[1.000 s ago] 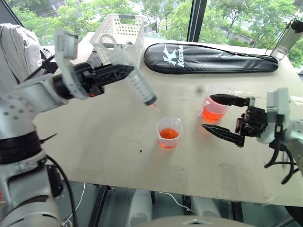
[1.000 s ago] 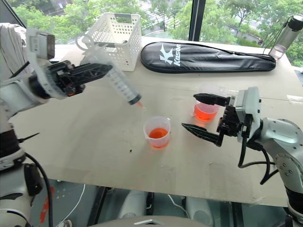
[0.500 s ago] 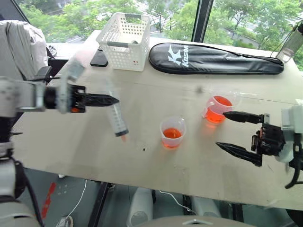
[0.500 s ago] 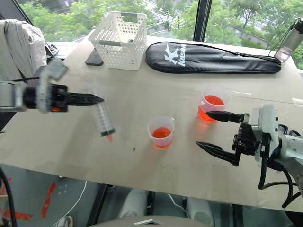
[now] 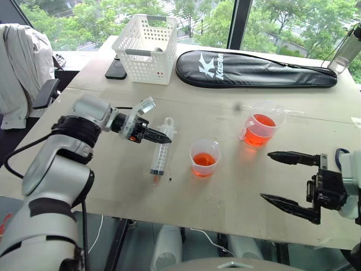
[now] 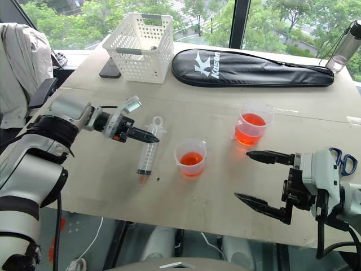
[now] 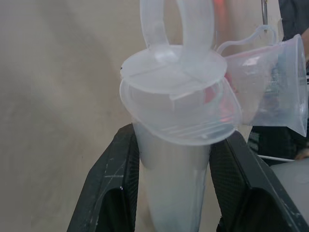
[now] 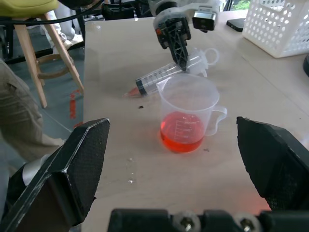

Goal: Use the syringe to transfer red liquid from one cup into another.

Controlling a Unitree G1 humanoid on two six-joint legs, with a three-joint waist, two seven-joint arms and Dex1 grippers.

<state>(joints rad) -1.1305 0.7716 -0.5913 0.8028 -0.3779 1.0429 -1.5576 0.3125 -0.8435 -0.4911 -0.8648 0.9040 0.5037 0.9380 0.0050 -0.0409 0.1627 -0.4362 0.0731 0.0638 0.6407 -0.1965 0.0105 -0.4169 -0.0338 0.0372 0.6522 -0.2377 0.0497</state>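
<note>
The syringe (image 5: 159,155) rests low on the table left of the cups, its tip, tinted red, down at the surface; its barrel looks clear. My left gripper (image 5: 163,137) is shut on the barrel just under the flange (image 7: 174,96), a black finger (image 7: 111,183) on each side. The smaller cup (image 5: 204,158) holds red liquid (image 8: 182,137) and stands just right of the syringe. The wider cup (image 5: 261,125) with handle and lip, also holding red liquid, stands farther back on the right. My right gripper (image 5: 266,175) hangs open near the front edge, apart from both cups.
A white basket (image 5: 148,39), a dark phone (image 5: 117,69) and a black racket bag (image 5: 254,70) lie along the table's back. A bottle (image 5: 350,48) stands at the far right corner. Blue scissor handles (image 6: 344,164) show behind my right hand. A wooden stool (image 8: 43,48) stands beyond the table's left end.
My left gripper has brought the syringe down and leftward from above the smaller cup to the table. My right gripper has drawn back from the wider cup toward the front edge, still open.
</note>
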